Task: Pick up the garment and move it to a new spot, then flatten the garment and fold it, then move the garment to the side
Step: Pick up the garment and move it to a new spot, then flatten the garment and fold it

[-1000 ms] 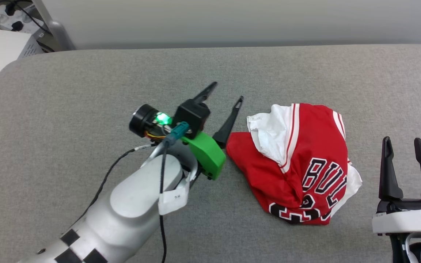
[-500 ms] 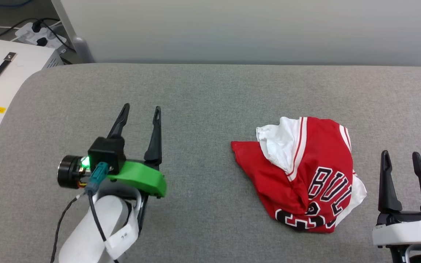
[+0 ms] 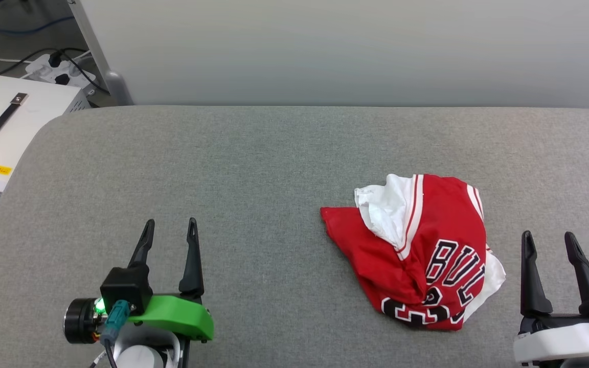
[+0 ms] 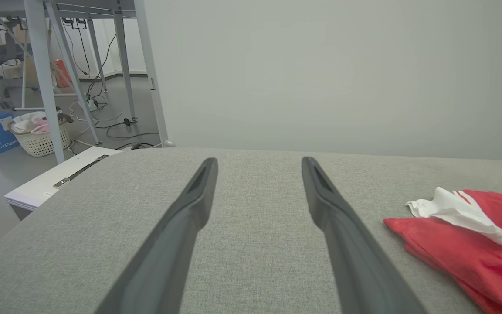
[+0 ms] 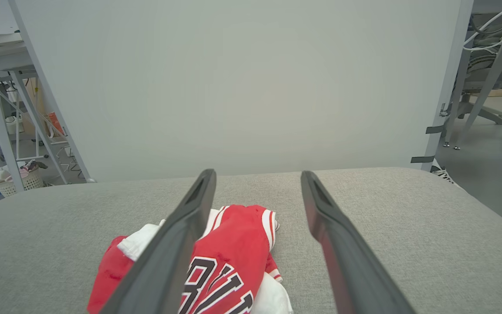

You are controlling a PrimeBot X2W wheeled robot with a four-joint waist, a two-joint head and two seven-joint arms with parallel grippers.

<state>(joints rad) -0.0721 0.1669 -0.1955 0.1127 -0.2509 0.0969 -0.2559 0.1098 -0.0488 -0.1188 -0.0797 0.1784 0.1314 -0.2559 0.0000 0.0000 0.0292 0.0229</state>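
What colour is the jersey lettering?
The lettering is black, edged in white, on the red jersey. The head view shows it best.

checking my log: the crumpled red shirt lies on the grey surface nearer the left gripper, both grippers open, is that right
One slip: the red shirt lies nearer the right gripper, not the left gripper, as the head view shows. It is crumpled on the grey surface, and both grippers are open.

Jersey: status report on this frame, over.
Left gripper open, empty, well left of jersey. Right gripper open, empty, just right of it. It lies crumpled on grey table, untouched. No obstruction seen.
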